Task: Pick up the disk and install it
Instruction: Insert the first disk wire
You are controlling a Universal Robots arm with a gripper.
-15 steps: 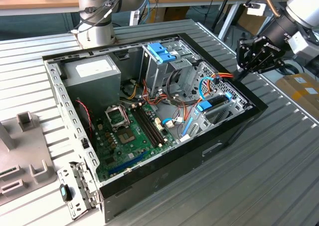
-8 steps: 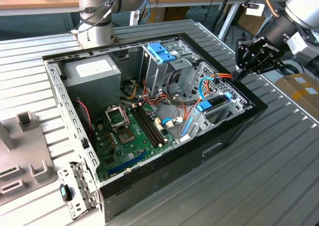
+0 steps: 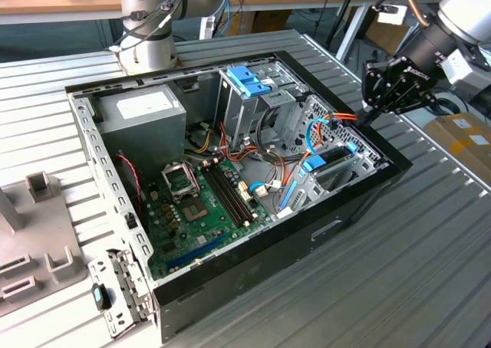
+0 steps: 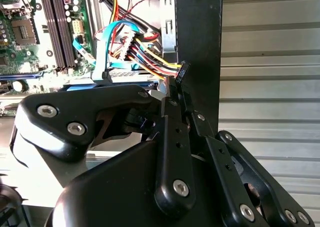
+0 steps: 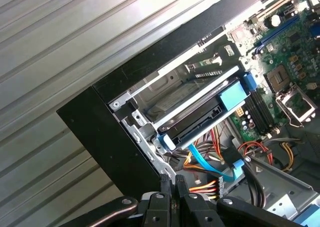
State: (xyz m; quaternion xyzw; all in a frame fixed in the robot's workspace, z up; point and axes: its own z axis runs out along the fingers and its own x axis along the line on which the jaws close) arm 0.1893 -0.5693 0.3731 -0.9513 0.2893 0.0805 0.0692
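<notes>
Table: a ribbed metal table (image 3: 430,271) carries everything; its slats run under the open computer case (image 3: 360,198), which lies on its side near the middle with black walls.
Arm: the robot arm (image 3: 460,26) reaches in from the exterior view's right, over the table's far right edge.
Power supply: a grey box with a white sticker (image 3: 142,114) sits in the case's far corner on the exterior view's left.
Motherboard: a green board (image 3: 203,206) covers the case floor toward the near wall.
Drive cage: a tall metal cage with a blue clip on top (image 3: 249,83) stands against the far wall of the case.
Bracket: a small metal bracket (image 3: 115,290) lies on the table just outside the case's near left corner.
Disk: the disk (image 5: 200,109), edged by its blue carrier, sits in the bay at the case's right-hand corner, below the gripper; it also shows in the exterior view (image 3: 330,162).
Cables: orange, yellow and blue wires (image 4: 135,49) bunch just beside the disk.
Gripper: the gripper (image 3: 370,116) hangs at the case's right wall above the cables, fingers (image 5: 172,192) closed on the black plug of the orange and yellow wires.
</notes>
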